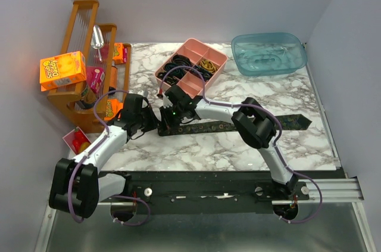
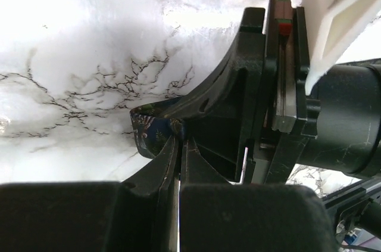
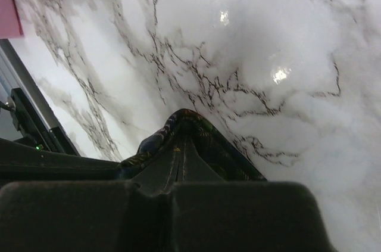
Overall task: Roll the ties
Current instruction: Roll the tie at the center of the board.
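Observation:
One dark speckled tie (image 1: 250, 125) lies flat across the marble table, its pointed wide end at the right and its narrow end at the left. Both grippers meet at that narrow end. My left gripper (image 1: 157, 122) is shut on the tie's end; the left wrist view shows its jaws (image 2: 178, 140) pinching a curled bit of the fabric (image 2: 149, 130), with the right gripper's body close beside it. My right gripper (image 1: 171, 117) is shut on the tie too; the right wrist view shows the fabric (image 3: 208, 133) folded over its closed fingertips (image 3: 182, 145).
A pink divided tray (image 1: 189, 45) with black and yellow band loops stands just behind the grippers. A blue tub (image 1: 268, 53) is at the back right. A wooden rack (image 1: 89, 31) with orange boxes stands at the left, and a small red box (image 1: 77, 140) below it.

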Robot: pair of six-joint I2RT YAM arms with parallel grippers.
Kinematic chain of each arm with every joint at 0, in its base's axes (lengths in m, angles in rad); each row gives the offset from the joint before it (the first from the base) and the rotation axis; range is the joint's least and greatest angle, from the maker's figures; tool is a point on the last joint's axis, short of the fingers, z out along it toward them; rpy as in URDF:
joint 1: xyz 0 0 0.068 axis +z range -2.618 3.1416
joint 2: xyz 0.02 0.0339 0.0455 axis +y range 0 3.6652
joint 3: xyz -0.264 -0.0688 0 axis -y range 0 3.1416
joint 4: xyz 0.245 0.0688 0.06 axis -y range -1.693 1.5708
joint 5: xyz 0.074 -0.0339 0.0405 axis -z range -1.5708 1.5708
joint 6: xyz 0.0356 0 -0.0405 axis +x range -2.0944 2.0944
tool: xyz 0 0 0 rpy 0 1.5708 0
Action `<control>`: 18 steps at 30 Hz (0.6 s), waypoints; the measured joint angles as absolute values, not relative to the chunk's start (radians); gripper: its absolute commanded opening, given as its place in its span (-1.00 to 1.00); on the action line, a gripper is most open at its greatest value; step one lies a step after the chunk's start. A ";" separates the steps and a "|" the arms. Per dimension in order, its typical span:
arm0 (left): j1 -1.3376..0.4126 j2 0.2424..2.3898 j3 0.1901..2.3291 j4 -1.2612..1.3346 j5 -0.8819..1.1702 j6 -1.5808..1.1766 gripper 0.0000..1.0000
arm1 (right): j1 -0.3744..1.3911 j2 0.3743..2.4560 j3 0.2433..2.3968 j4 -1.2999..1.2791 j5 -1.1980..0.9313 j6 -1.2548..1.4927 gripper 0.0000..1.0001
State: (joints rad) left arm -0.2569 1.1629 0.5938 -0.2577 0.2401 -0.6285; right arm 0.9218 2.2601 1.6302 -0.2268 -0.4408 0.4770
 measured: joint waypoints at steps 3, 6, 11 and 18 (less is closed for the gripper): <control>-0.258 1.155 0.594 -0.257 0.240 -0.625 -1.00 | 0.922 2.240 1.620 -0.253 -0.420 0.467 -0.99; -0.258 1.139 0.594 -0.258 0.236 -0.620 -1.00 | 0.922 2.212 1.621 -0.296 -0.393 0.448 -0.99; -0.258 1.133 0.594 -0.267 0.223 -0.611 -1.00 | 0.922 2.170 1.634 -0.343 -0.353 0.422 -0.99; -0.258 1.138 0.605 -0.284 0.216 -0.598 -1.00 | 0.921 2.138 1.639 -0.378 -0.307 0.392 -0.99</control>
